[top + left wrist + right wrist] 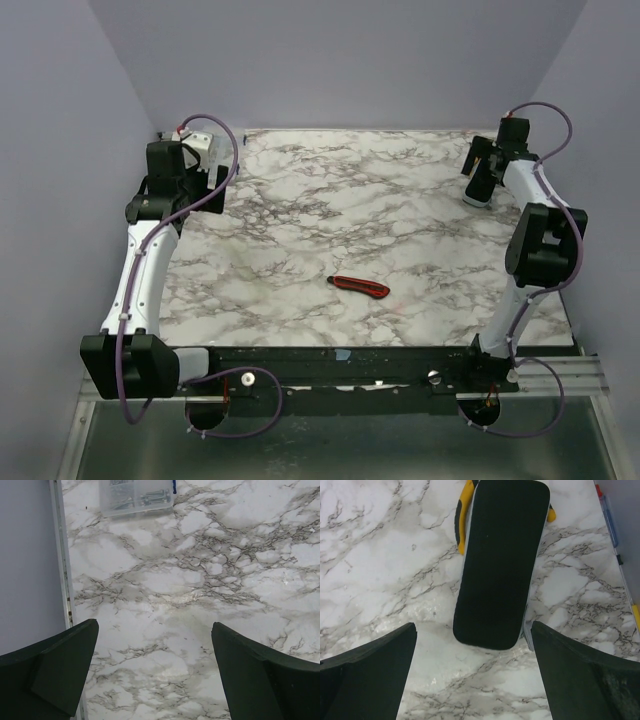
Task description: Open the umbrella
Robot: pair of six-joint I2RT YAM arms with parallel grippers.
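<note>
Left wrist: left pincer (155,625) gapes empty over veined marble (175,580); right pincer (474,625) likewise.

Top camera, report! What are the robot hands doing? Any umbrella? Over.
Left gripper open, empty. Right gripper open, empty, over a black pad. No umbrella in view. Red-and-black knife lies mid-table.

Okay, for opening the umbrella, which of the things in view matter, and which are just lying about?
For the job:
- left gripper, open
- right gripper, open
- no umbrella shows in any view

Lying about:
- red-and-black utility knife
- clear plastic box
- black oblong object on top of a yellow-and-black-handled tool
</note>
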